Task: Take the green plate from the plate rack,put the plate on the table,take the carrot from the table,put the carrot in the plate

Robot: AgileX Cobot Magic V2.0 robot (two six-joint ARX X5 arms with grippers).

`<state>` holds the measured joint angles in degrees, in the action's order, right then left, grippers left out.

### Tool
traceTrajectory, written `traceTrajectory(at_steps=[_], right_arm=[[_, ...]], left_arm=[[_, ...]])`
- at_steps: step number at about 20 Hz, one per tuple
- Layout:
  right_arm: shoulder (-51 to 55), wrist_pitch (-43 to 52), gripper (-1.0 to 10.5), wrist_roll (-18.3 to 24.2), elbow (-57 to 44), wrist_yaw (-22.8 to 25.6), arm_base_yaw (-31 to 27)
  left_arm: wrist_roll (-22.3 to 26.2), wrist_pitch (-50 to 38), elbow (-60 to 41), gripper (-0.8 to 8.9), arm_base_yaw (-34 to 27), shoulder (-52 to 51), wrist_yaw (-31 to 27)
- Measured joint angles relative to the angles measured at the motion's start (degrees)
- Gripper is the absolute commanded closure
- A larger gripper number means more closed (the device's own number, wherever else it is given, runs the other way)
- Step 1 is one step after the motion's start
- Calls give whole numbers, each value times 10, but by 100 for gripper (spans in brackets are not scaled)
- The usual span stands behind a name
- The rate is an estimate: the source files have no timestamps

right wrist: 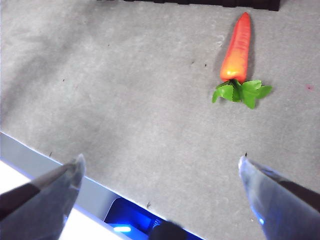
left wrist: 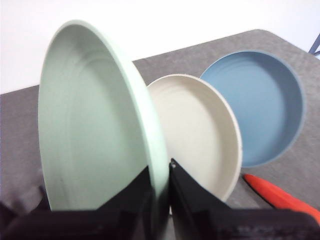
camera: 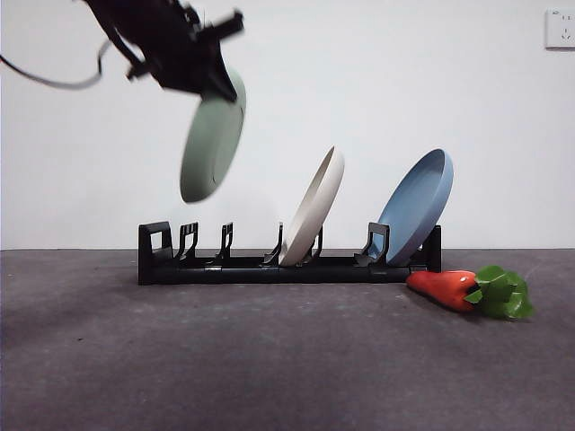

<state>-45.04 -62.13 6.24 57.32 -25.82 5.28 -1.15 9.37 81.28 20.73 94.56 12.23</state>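
lifting step in hand: the left gripper (camera: 218, 83) is clamped on the rim of the green plate (camera: 212, 144), jaws closed either side of the edge, and the plate hangs tilted in the air, clear above the empty slots at one end of the rack (camera: 287, 266). white plate (camera: 314, 218) and blue plate (camera: 415, 205) sit leaning in their slots; the green one touches neither. carrot (camera: 467, 289) lies on the table (camera: 269, 359) just beside the rack's blue-plate end, leaves pointing away from the rack. right gripper (right wrist: 160, 172) waits spread wide over bare table, carrot well ahead of it, nothing held. judgement: plate is out of the rack, so the first step is done and placing it is next. that move calls for carrying the plate forward of the rack, turning it from on-edge to flat, and lowering it onto open table before letting go. afterwards the carrot pick looks suited to the right arm.
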Motion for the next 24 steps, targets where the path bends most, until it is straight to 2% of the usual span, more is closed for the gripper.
traceTrajectory(at_steps=[3, 6, 7, 9, 11, 13, 16, 21, 24], right_arm=[[0, 0, 289, 0, 0, 0, 0], [0, 0, 289, 0, 0, 0, 0], [0, 0, 289, 0, 0, 0, 0], [0, 0, 289, 0, 0, 0, 0], [0, 0, 289, 0, 0, -1, 0], [0, 0, 289, 0, 0, -9, 0], [0, 0, 289, 0, 0, -11, 0], [0, 0, 289, -1, 0, -12, 0], [0, 0, 289, -3, 0, -12, 0]], left_arm=[[10, 76, 0, 820, 21, -69, -1], [53, 175, 0, 819, 81, -144, -10], [70, 208, 1, 819, 104, -156, -28], [115, 292, 1, 819, 166, -156, -112], [145, 328, -23, 819, 212, -141, -179], [160, 321, -65, 819, 255, -136, -218], [180, 265, -132, 819, 313, -133, -267], [218, 178, -234, 819, 349, -72, -308], [237, 131, -241, 819, 375, -26, -327]])
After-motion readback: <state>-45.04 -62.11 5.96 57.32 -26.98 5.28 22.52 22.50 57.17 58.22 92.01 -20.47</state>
